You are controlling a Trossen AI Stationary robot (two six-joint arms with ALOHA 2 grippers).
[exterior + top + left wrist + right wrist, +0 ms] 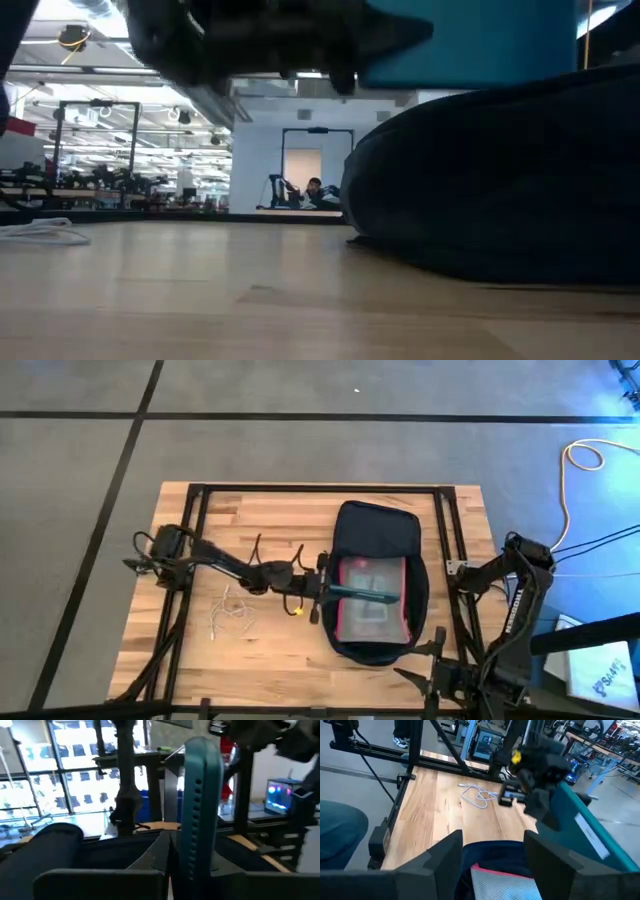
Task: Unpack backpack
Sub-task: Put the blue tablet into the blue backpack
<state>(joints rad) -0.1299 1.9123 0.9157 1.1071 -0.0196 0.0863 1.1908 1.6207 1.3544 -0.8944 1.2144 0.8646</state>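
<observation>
Navy backpack (378, 530) lies open on my table (270, 650), right of centre, with a red-edged clear pouch (372, 600) showing in its mouth. My left claw (385, 597) reaches over the pouch; it holds a teal case. My right claw (492, 851) hangs wide at the near edge of the backpack. A white cable (228, 615) lies left of the backpack.

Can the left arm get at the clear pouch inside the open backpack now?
Not yet: the backpack lies open, the red-edged pouch is uncovered on top, but the left gripper holds a teal case over it and must put that down first.
</observation>
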